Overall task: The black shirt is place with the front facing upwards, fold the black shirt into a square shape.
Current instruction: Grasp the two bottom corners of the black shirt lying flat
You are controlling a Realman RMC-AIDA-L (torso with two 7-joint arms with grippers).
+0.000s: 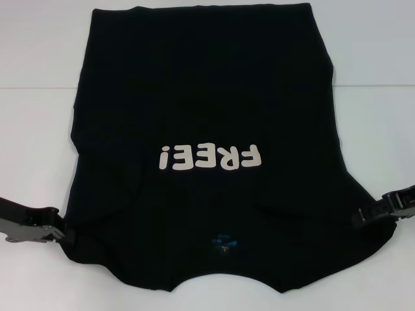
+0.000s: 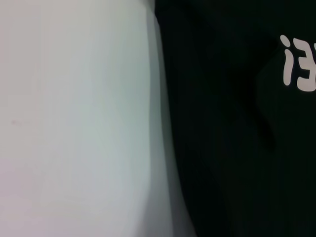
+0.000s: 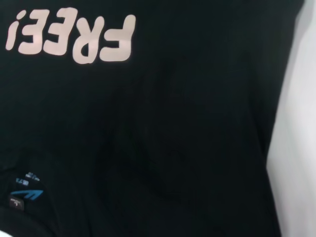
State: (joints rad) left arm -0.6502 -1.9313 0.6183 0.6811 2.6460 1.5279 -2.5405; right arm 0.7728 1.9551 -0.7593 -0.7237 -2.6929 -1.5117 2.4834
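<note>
Black shirt [image 1: 207,123]: flat on white desk [image 1: 39,84], frame centre, collar toward lower edge, sleeves tucked in. Left pincer [image 1: 59,232] lower left, right pincer [image 1: 360,217] lower right, each at a shoulder edge, equally near; left closed; closure of the right cannot be told.

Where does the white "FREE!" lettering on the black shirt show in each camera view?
Head view: white "FREE!" lettering at mid-frame, upside down on the black shirt.
Left wrist view: only its end, cut by the right edge.
Right wrist view: whole word at upper left.
Shared landmark: the exclamation mark.
</note>
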